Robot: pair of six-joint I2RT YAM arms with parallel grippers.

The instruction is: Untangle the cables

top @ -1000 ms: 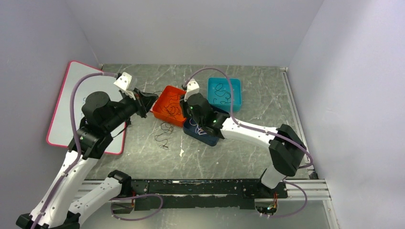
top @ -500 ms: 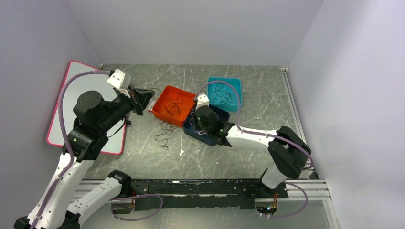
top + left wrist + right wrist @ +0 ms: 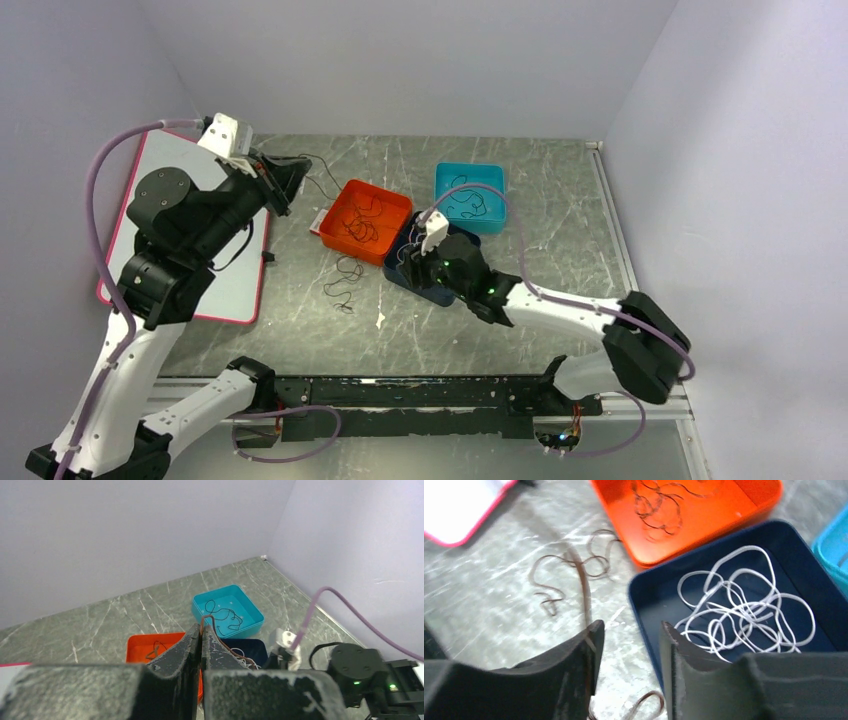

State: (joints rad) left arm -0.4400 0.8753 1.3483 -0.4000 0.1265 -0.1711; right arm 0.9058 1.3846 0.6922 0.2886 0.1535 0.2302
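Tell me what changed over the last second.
The left gripper, shut on a thin black cable, rose and swung back toward the far left, drawing that cable out from the orange tray. The right gripper, open, pulled back toward the near edge, from over the orange tray to the navy tray. Both those trays, the teal tray, the white cable and the loose cable on the table stayed put.

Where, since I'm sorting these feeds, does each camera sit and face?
Top external: above, behind the bases, looking down on the table; both arms show.
Left wrist: on the raised left arm, looking across at the trays; left gripper, shut on a dark cable, shows.
Right wrist: low, facing down; open right gripper shows.
Shared by all: orange tray, navy tray.
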